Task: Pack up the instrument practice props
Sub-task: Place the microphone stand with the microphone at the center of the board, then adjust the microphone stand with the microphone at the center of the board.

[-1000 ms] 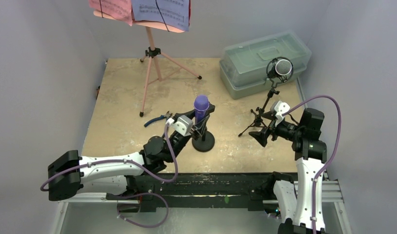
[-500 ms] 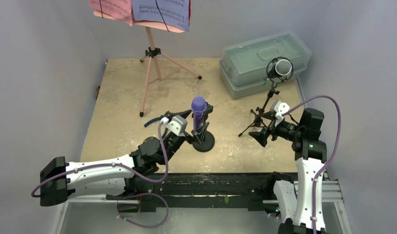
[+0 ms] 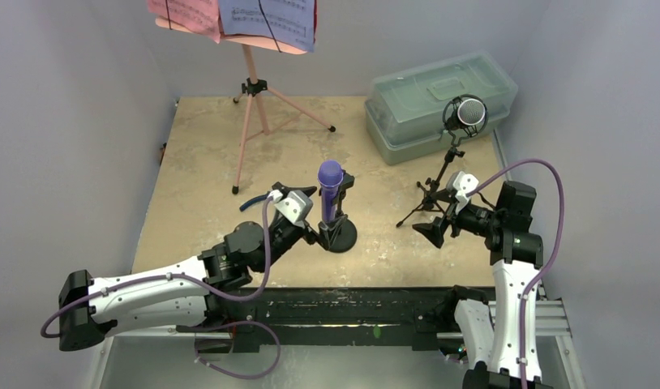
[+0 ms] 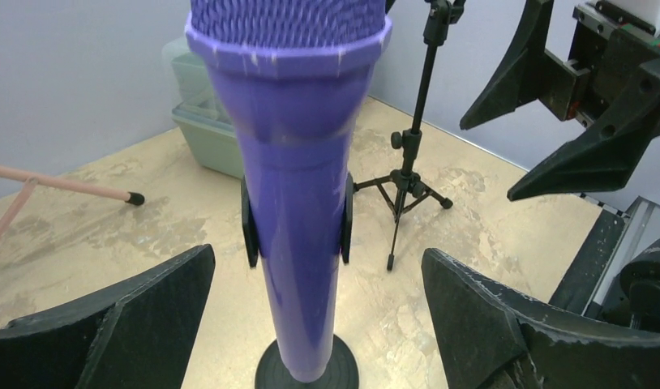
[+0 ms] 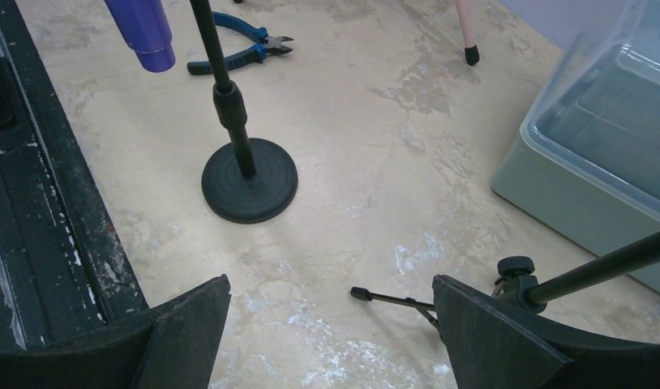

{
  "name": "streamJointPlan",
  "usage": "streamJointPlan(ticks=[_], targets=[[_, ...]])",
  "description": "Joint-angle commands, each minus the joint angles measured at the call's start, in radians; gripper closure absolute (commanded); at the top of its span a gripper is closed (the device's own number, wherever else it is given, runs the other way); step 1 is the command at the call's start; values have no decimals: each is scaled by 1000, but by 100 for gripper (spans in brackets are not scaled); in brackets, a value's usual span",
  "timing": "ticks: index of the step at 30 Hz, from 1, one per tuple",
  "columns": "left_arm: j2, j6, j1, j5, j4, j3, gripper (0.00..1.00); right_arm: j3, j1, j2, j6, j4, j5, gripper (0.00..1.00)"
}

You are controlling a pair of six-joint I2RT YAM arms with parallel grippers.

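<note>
Purple mic (image 4: pixel 298 203): rigid, smooth, likely top-heavy in its clip; grip mid-barrel. The left fingers (image 4: pixel 140 324) flank it, spread, not touching; right fingers (image 5: pixel 173 332) spread, empty

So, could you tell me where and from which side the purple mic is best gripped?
Probably the smooth body of the purple mic just above the black clip, approached level from the near left, where the open left gripper flanks it. The mic stands roughly upright in the clip, so jaws closing across the round handle can lift it straight up.
</note>
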Motion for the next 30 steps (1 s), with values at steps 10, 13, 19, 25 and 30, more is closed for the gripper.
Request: streamJointPlan(ticks=[10,13,19,25,30], targets=[[138,28,120,132,93,140,23,22,2,-9,-37,-21,-36,1],[156,72,120,125,99,157,30,22,2,-9,-37,-21,-36,1],[172,115,120,143,100,169,78,22,2,-11,-37,-21,-36,1],[178,172,124,218,105,186,100,22,2,-10,-37,-21,-38,1],[212,178,170,372,136,234,100,26,2,-5,-54,-36,-42,1]])
